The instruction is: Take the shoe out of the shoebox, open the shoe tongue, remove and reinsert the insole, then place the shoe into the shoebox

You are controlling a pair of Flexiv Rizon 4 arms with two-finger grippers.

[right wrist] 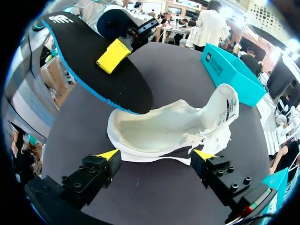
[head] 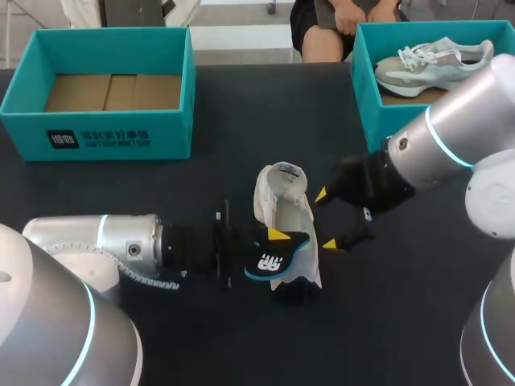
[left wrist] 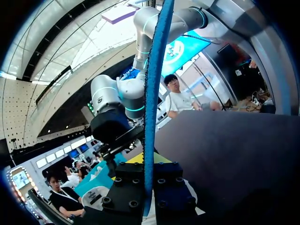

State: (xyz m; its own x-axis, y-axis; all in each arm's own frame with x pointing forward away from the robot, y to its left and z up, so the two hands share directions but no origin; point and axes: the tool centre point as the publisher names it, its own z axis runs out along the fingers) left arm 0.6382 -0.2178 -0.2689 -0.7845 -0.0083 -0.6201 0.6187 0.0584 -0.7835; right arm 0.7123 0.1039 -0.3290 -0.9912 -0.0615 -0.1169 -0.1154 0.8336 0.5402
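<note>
Holding black insole (right wrist: 93, 61) pinched edge-on in left gripper (left wrist: 149, 173), tip at opening of white sneaker (right wrist: 159, 129). Sneaker location: dark table (head: 241, 104), near middle, well apart from empty teal shoebox (head: 105, 137). Held right gripper (right wrist: 156, 155) spread wide astride sneaker, not clamping. Judged risks: unclamped sneaker sliding under insertion push; flexible insole buckling, snagging collar, or slipping from narrow pinch.

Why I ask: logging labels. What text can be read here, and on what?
Left shoebox front: logo and a print line, too small to read.
Insole: white logo mark, no legible words.
Shoe tongue: dark marks, blurred.
</note>
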